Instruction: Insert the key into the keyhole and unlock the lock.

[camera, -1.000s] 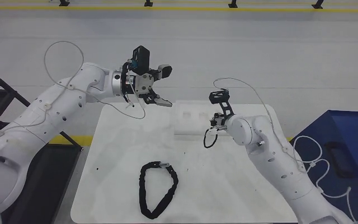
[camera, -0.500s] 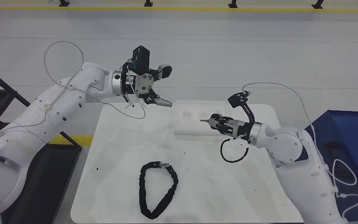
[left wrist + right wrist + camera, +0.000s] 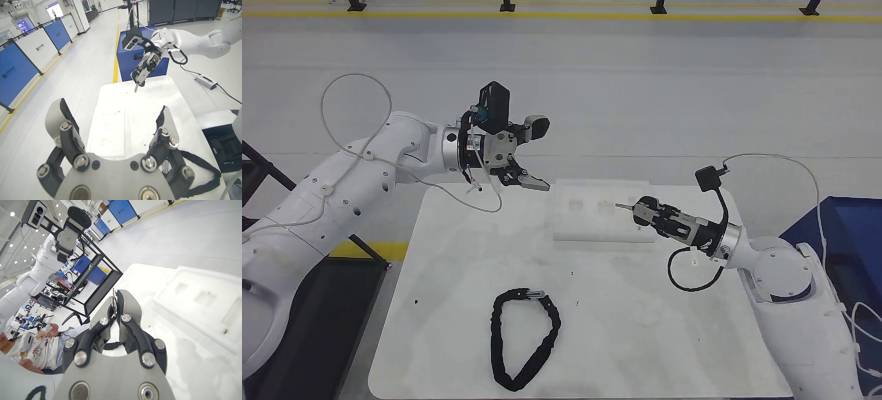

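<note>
A black fabric-covered chain lock [image 3: 524, 336] lies looped on the white table [image 3: 642, 340] near its front, its metal lock end [image 3: 538, 294] at the far side of the loop. My right gripper [image 3: 640, 209] is shut on a small metal key [image 3: 136, 87], whose blade sticks out past the fingertips [image 3: 114, 298]. It hangs above the white foam tray [image 3: 597, 220] at the table's back. My left gripper [image 3: 532, 152] is open and holds nothing, raised above the table's back left corner; the lock [image 3: 198, 170] shows beside its fingers [image 3: 69, 115].
The foam tray [image 3: 198, 298] has three shallow square pockets. A blue cabinet [image 3: 842, 260] stands to the right of the table, a black rack [image 3: 282, 300] to its left. A person with a headset sits off the table's front side.
My right arm swung outward to the right and turned its gripper to point left, carrying the key over the tray's right part. The left arm and lock stayed still.
</note>
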Action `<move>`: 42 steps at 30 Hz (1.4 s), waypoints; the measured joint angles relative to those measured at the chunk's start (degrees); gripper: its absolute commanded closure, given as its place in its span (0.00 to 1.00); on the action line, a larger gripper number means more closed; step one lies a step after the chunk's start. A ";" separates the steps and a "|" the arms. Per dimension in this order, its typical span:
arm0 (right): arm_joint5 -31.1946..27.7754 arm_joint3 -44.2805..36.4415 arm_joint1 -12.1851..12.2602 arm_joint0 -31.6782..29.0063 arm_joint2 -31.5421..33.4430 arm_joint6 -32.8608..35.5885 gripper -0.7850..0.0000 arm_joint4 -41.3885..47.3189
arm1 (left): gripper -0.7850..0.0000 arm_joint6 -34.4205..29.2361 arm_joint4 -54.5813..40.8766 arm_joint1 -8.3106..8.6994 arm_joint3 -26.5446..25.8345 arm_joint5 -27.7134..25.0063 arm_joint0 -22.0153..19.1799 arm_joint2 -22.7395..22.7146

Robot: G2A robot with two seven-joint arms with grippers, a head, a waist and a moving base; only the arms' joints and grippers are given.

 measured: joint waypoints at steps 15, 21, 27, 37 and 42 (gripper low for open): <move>0.00 0.00 0.00 0.00 0.00 0.00 1.00 0.01 | 0.00 -2.78 3.32 1.05 0.73 4.28 7.64 -2.30; 0.00 0.00 0.00 0.00 0.00 0.00 1.00 0.01 | 0.00 -3.01 6.14 0.75 2.34 1.36 12.25 -2.77; 0.00 0.00 0.00 0.00 0.00 0.00 1.00 0.01 | 0.00 -6.25 12.42 -0.90 4.30 -0.02 14.42 -1.49; 0.00 0.00 0.00 0.00 0.00 0.00 1.00 0.01 | 0.00 -16.40 14.64 -4.58 6.56 0.00 18.66 0.00; 0.00 0.00 0.00 0.00 0.00 0.00 1.00 0.01 | 0.00 -17.25 14.39 -4.68 6.66 0.00 18.73 0.00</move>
